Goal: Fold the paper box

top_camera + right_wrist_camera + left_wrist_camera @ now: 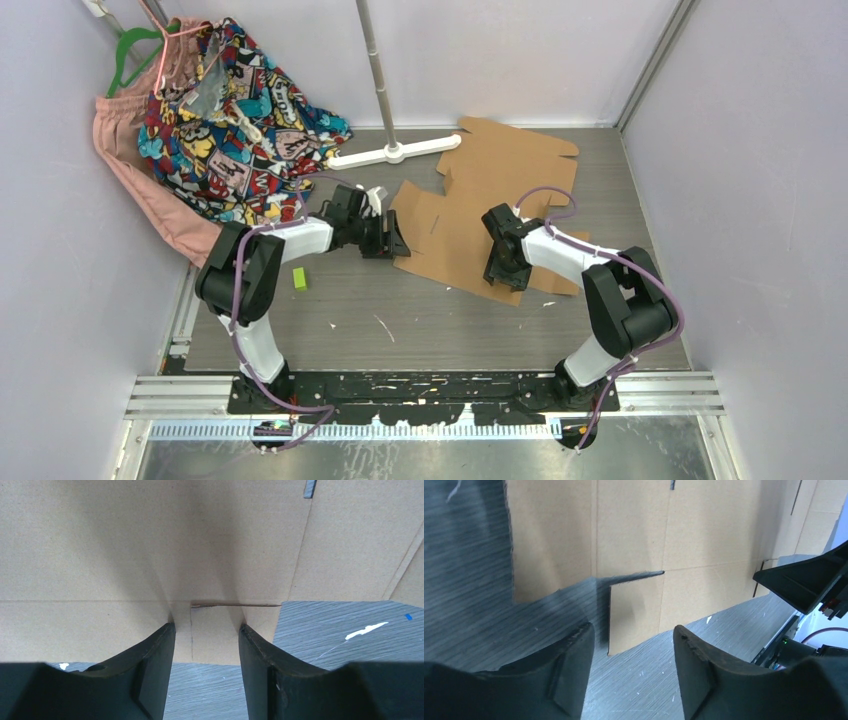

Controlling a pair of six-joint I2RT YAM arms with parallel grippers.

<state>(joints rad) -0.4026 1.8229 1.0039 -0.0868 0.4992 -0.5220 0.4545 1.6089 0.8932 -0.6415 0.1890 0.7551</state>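
– Left tool [631, 627]: report state and position.

– Jaws stand partly apart with nothing between them. Its fingers [569, 672] sit low over the counter [484, 605]. The paper box [445, 230], an unfolded brown die-cut sheet lying flat, begins directly ahead of the tips. One small tab of that sheet lies straight ahead, bounded by a cut on its far side. Judged purpose: the tool is lined up with this tab so that the tab can be raised along its crease.

– Note any uncertainty on that side.

– The left wrist view does not settle whether the tab's edge is lifted off the counter or only casts a shadow. Beyond the tool, the foot of a white stand [395, 153] reaches toward the sheet's far corner. Contact between the two cannot be confirmed.

– Right tool [206, 626]: report.

– It is also partly open, with no grip on anything. It stands over the sheet's near edge, pointing steeply down. A short tab lies flat in the gap between its fingers, not pinched, and a cut line runs just ahead of the tips. Judged purpose: either to steady the sheet while the opposite side is worked, or to take this tab next. The pictures do not decide which.

– List what is hidden.

– Whether the right tool's tips touch the cardboard cannot be seen. In the overhead view the right arm covers part of the near edge beneath the tool. The flap to the right of that tool shows only in part in both wrist views. No panel appears folded yet.
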